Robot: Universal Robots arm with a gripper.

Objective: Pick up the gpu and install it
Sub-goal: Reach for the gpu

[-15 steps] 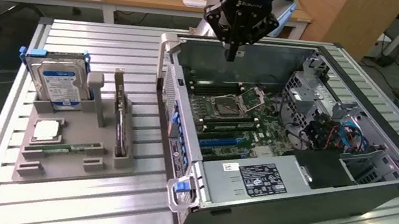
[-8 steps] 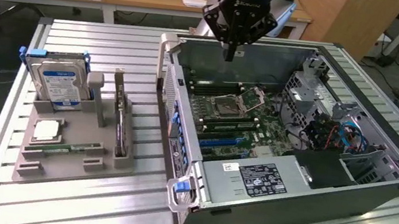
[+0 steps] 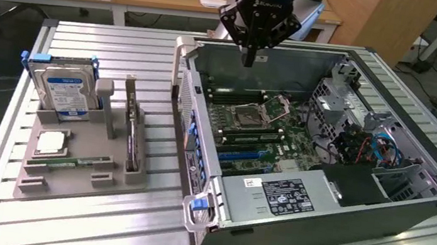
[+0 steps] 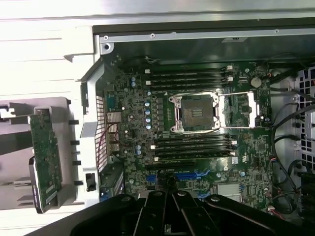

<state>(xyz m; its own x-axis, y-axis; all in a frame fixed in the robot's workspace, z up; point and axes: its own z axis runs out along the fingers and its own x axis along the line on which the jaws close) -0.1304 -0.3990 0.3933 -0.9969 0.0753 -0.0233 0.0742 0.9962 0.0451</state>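
Gripper (image 3: 249,60) of the lone robot arm hangs with its fingers pressed together and empty, above the motherboard inside the open computer case (image 3: 340,227), close to the far edge of the slatted tabletop (image 3: 87,219). The wrist view looks past the joined fingers at the bare motherboard (image 4: 197,147) inside the case.

The gpu (image 3: 132,140) is not yet lifted. It stands on edge in the grey holder tray (image 3: 89,137) on the part of the tabletop toward the exterior view's left, along the tray edge nearest the case. It shows as a slim dark strip, its long axis running from the tabletop's far edge toward its near edge, roughly parallel to the case's side wall.

From the gripper, the card lies toward the exterior view's left, lower down and nearer the tabletop's near edge. The case's side wall stands between them, so the two are well apart.

The blue-labelled hard drive (image 3: 66,93) stands farther toward the exterior view's left in the same tray. The green memory stick (image 3: 78,160) lies flat near the tray's front edge. Judging by how the card lies, any grasp would have to close across its thin faces from above.
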